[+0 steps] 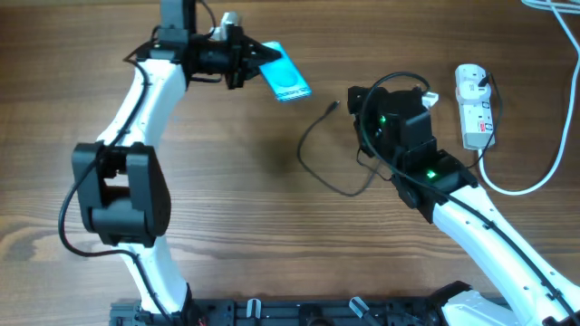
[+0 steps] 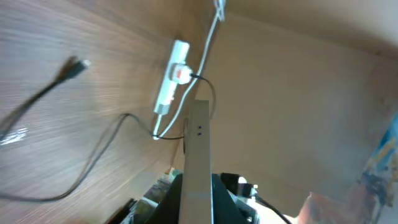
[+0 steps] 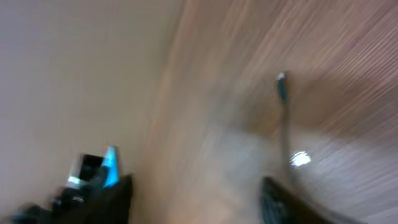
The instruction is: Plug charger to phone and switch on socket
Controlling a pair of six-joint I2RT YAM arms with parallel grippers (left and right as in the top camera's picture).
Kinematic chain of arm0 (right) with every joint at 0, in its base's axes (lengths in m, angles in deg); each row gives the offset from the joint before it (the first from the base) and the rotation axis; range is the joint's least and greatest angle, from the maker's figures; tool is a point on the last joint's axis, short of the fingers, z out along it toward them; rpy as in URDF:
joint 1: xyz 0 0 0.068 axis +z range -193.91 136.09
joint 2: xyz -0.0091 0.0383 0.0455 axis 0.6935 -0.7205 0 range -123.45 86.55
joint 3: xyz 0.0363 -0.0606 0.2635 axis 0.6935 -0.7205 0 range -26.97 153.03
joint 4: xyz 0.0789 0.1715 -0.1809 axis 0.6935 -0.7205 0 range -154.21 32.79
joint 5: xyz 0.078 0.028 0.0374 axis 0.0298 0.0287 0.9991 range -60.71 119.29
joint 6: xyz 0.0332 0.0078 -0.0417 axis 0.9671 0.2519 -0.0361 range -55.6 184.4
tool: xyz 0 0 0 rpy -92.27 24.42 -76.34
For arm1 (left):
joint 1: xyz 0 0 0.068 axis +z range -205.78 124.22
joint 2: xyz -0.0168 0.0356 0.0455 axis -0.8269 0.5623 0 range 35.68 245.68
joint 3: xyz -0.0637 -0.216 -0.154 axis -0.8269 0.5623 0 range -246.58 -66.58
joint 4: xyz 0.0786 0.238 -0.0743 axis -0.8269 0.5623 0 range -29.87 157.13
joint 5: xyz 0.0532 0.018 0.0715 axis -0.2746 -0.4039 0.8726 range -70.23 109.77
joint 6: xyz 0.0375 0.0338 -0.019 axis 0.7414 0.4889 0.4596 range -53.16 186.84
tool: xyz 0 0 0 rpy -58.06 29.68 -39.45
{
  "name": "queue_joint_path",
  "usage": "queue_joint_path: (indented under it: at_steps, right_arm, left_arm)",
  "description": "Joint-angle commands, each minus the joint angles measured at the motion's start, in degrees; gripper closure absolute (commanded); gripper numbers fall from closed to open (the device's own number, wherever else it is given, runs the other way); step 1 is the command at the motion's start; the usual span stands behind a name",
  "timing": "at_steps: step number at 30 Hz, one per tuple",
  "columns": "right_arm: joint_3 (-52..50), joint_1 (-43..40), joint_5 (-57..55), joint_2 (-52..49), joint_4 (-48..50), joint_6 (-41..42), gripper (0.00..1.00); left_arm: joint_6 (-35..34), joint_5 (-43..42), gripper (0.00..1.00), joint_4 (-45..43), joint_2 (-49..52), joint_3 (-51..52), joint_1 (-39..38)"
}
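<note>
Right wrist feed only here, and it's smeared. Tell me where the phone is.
Observer: Overhead shows the phone gripped at one end by the left gripper, at the far side of the table.
Operator: Give me the charger tip relative to my gripper.
Observer: The charger's tip lies on the table beside the right gripper, on the side toward the left arm, not touching it.
Operator: Now locate the socket.
Observer: The socket lies on the other side of the right gripper, near the table's right edge.
</note>
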Motion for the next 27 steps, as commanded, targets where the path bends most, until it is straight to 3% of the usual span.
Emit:
queue_joint_path:
  at_steps: [1, 2, 4, 7, 11, 17, 20, 27]
  right_arm:
    - [1.0, 0.3, 3.8, 0.2, -3.6, -21.4, 0.28]
    - [1.0, 0.3, 6.8, 0.2, -5.2, -26.2, 0.28]
    - [1.0, 0.3, 9.4, 0.2, -7.2, -28.4, 0.27]
    - [1.0, 0.3, 12.4, 0.2, -8.8, -29.3, 0.21]
    - [5.8, -1.9, 15.0, -2.0, -13.2, -31.7, 0.21]
    - [29.0, -4.5, 14.9, -17.5, -30.4, -39.3, 0.23]
    - [38.9, -4.5, 14.7, -27.5, -35.3, -39.6, 0.29]
    - [41.4, -4.5, 14.7, -41.0, -31.6, -34.6, 0.33]
  left_arm:
    - [14.5, -1.2, 0.96, 6.6, -0.7, -0.4, 2.5]
    - [19.8, -1.2, 0.96, 8.7, -0.7, -0.4, 3.7]
    - [23.0, -1.2, 0.96, 9.7, -0.7, -0.4, 5.1]
    - [23.8, -1.2, 0.96, 9.2, -0.7, -0.4, 8.6]
    - [23.8, -1.2, 0.96, 8.1, -0.7, -0.4, 13.3]
    - [23.8, -0.6, 0.96, 8.6, -0.7, -0.4, 15.5]
    - [23.8, -0.3, 0.96, 8.8, -0.7, -0.4, 15.3]
    - [25.3, 2.1, 0.96, 12.6, -0.7, -0.4, 14.9]
